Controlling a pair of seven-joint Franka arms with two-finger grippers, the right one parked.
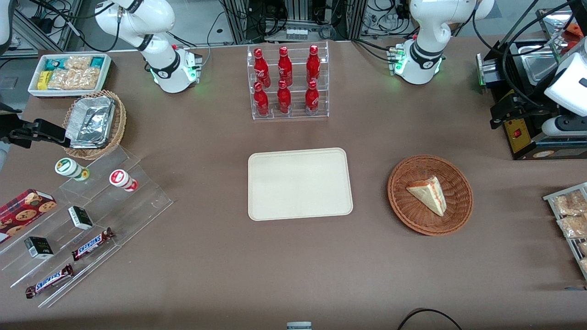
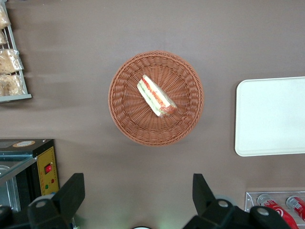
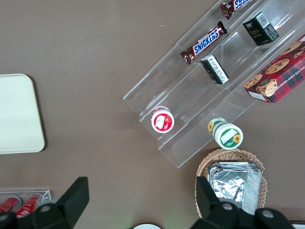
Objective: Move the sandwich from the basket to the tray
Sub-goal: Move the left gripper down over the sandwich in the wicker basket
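The sandwich (image 1: 429,193) is a white-bread wedge with red-orange and green filling. It lies in the round reddish-brown wicker basket (image 1: 403,211) toward the working arm's end of the table. The cream tray (image 1: 300,183) lies bare at the table's middle, beside the basket. In the left wrist view my gripper (image 2: 137,179) hangs high above the table, open wide and holding nothing. It is farther from the front camera than the basket (image 2: 124,114), which holds the sandwich (image 2: 156,96), and the tray (image 2: 271,117) shows beside the basket.
A clear rack of red bottles (image 1: 289,82) stands farther back than the tray. A black machine (image 1: 527,119) and a rack of snack bags (image 1: 571,220) flank the basket. A foil-filled tan basket (image 1: 94,123), a snack bin (image 1: 69,73) and acrylic steps (image 1: 91,215) lie toward the parked arm's end.
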